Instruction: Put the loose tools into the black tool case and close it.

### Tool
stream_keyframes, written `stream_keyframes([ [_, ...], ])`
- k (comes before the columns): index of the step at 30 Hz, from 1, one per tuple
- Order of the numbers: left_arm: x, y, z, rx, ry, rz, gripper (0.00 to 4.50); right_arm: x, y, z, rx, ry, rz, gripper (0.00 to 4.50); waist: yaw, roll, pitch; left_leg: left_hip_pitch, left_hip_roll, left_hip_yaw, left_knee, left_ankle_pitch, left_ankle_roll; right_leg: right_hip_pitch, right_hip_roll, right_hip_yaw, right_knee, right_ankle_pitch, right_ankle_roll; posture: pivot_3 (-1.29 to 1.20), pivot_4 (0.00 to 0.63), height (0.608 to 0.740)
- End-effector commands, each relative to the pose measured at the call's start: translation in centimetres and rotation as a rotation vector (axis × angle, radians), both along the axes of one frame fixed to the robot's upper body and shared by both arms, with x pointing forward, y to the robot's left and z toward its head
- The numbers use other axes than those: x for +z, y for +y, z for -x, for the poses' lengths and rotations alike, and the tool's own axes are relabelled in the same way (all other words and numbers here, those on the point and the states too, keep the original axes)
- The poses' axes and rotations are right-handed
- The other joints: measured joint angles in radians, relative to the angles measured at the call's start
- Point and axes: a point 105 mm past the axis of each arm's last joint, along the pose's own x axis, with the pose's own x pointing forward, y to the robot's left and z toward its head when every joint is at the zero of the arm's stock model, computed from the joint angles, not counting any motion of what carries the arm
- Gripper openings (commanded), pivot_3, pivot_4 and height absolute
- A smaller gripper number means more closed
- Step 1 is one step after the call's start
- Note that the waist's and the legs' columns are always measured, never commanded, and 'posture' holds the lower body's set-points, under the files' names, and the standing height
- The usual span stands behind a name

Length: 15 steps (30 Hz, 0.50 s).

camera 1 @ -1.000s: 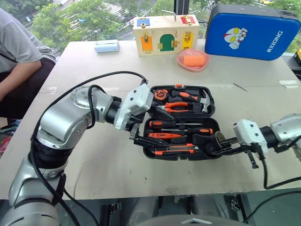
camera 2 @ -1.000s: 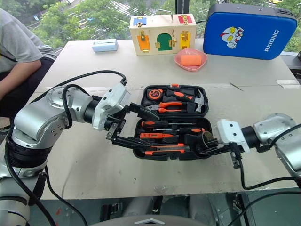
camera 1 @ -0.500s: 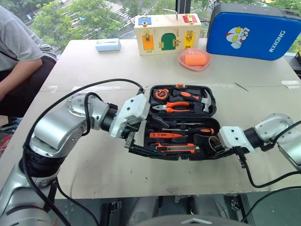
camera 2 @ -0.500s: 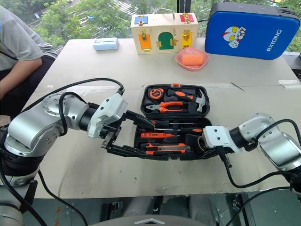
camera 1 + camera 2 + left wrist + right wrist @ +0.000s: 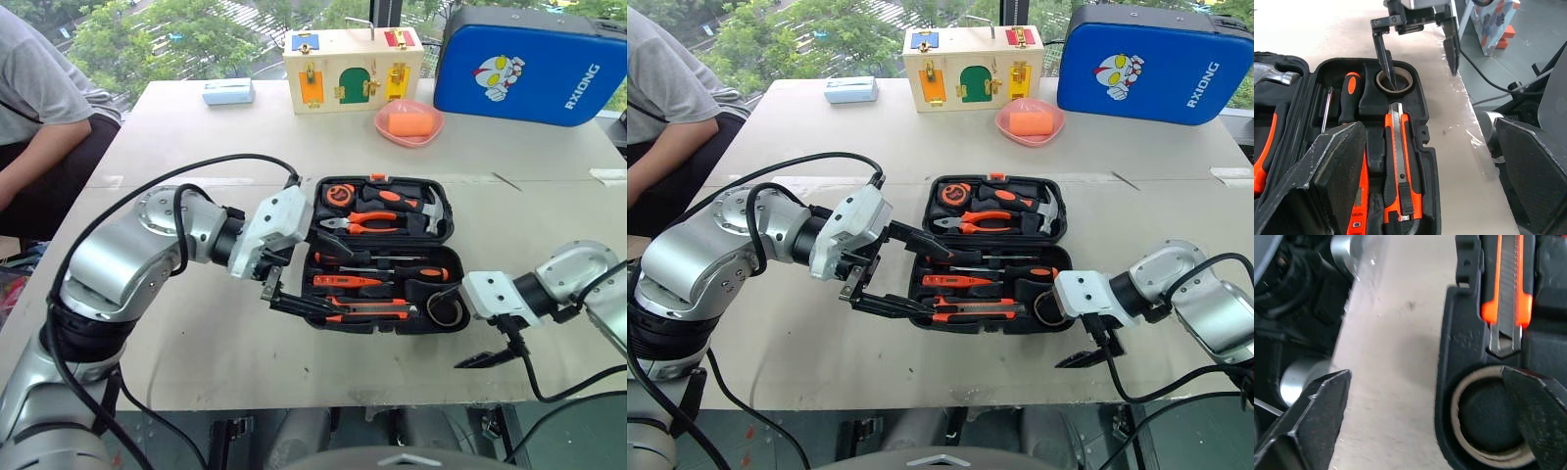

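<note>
The black tool case lies open in the middle of the table. Its near half holds two screwdrivers, the slim orange tester pen, the utility knife and the black tape roll in the near right corner. My right gripper is open. One finger rests in the tape roll's hole and the other hangs outside the case's rim. At the case's near left corner my left gripper stands open, one finger over the tools and one along the front rim.
Hammer, pliers and tape measure sit in the far half. At the table's back stand a blue cartoon case, a wooden lock box, a pink dish and a small pale box. A person sits at the far left.
My right gripper was shut on the tape roll over the case's near right corner. It has opened, and the roll now lies in its recess. The left gripper stays put.
</note>
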Motion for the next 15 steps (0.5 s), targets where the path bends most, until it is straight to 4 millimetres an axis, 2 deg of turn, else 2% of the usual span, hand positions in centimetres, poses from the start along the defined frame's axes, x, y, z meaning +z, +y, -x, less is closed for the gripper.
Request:
stream_keyframes([
  [1,0.2,1.9,-1.0,0.133,-0.012,-0.001,4.5,3.9,-0.4,-1.3,-0.102,-0.039,-0.133,4.47,-0.003,0.0,0.0,0.0,0.0,0.0,0.0,0.0,0.0,0.0,0.0,0.0,0.0,0.0,0.0,0.0,0.15,0.735],
  [4,-0.5,4.6,-1.9,0.323,0.025,0.017,4.5,5.4,-2.1,-3.3,-0.27,-0.058,-0.225,4.47,-0.012,0.0,0.0,0.001,0.001,0.0,-0.001,0.0,0.0,0.0,0.0,0.0,0.0,0.0,0.0,0.0,0.15,0.735],
  [7,-2.2,7.8,-2.2,0.506,0.047,0.026,3.69,4.4,-4.8,-5.3,-0.416,-0.107,-0.22,3.66,-0.017,0.0,0.0,0.001,0.001,0.0,-0.003,0.0,0.0,-0.001,0.0,0.0,-0.001,0.0,0.0,0.0,0.15,0.735],
  [12,-5.9,11.4,-2.5,0.655,0.036,-0.043,1.36,2.1,-7.5,-8.0,-0.547,-0.171,-0.206,1.35,-0.014,0.001,0.0,0.001,0.001,0.001,-0.003,0.0,0.0,-0.002,-0.001,0.002,0.0,0.0,0.0,0.0,0.15,0.735],
  [13,-6.4,11.7,-2.7,0.664,0.034,-0.047,0.95,1.7,-7.7,-8.4,-0.552,-0.187,-0.195,0.87,-0.013,0.001,0.0,0.001,0.0,0.001,-0.003,0.0,0.0,-0.002,-0.001,0.002,0.0,0.0,0.0,0.0,0.15,0.735],
  [14,-6.8,11.8,-2.9,0.669,0.033,-0.049,0.35,1.3,-7.9,-8.8,-0.555,-0.197,-0.186,0.32,-0.012,0.001,0.0,0.001,0.0,0.002,-0.003,0.0,0.0,-0.002,-0.002,0.003,0.001,0.0,-0.001,0.0,0.15,0.735],
  [15,-7.4,11.9,-3.3,0.673,0.031,-0.052,0.12,0.8,-7.9,-9.1,-0.547,-0.21,-0.173,0.06,-0.012,0.002,0.0,0.001,0.0,0.002,-0.002,0.0,0.0,-0.002,-0.001,0.002,0.001,0.0,-0.001,0.0,0.15,0.735],
])
